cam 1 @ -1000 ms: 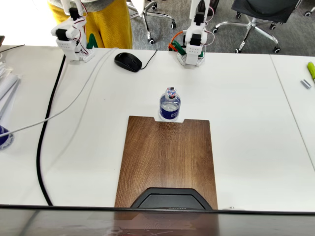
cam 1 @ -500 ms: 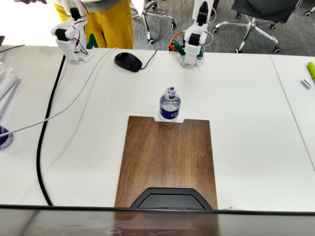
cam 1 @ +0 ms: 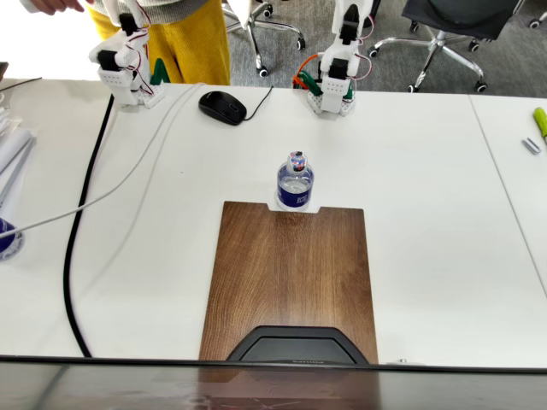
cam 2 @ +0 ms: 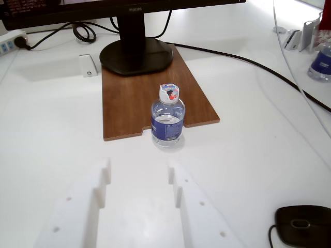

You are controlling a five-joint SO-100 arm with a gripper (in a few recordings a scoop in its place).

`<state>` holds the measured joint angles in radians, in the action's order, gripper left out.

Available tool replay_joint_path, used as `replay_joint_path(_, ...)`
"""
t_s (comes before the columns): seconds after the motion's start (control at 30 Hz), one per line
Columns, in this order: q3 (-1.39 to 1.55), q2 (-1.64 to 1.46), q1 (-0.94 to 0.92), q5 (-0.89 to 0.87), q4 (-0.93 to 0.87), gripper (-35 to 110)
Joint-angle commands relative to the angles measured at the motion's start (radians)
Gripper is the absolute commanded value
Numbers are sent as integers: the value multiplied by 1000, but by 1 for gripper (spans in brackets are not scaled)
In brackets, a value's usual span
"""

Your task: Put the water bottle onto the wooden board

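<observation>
Looking out from the wrist view, the gripper (cam 2: 138, 175) has its two white fingers spread apart with nothing between them, hanging over bare white worktop; straight ahead of that gap, a little off to its right side in this view and well apart from the fingertips, stands the water bottle (cam 2: 168, 115), upright, its long axis vertical, the cap with red and blue marks on top and the dark blue label band around the middle; the coming reach therefore looks like a plain forward advance with the fingers passing either side of the bottle's body; the bottle's base sits on the white worktop inside the small notch in the near short edge of the wooden board (cam 2: 139, 95), touching or almost touching the board's edge, I cannot tell which, but not on the wood; beyond, a monitor stand (cam 2: 136, 54) rests on the board's far end, leaving the middle of the board free; in the fixed view the bottle (cam 1: 295, 182) stands at the board's (cam 1: 291, 278) far short edge, between it and the arm's base at the worktop's back edge, while the arm's upper part is cut off by the top of the frame; a computer mouse (cam 1: 222, 107) lies near that back edge, and a black cable (cam 1: 75, 256) runs along the left side.
</observation>
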<state>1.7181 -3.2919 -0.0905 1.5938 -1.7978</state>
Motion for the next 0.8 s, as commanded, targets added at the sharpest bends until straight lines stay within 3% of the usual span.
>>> replay_joint_path(0.0,11,-5,3,-3,-21,14)
replay_joint_path(0.1,31,-6,15,-3,3,14)
replay_joint_path(0.3,183,-6,15,-6,270,14)
replay_joint_path(0.47,344,-6,15,-8,370,14)
replay_joint_path(0.77,703,-6,-51,15,850,14)
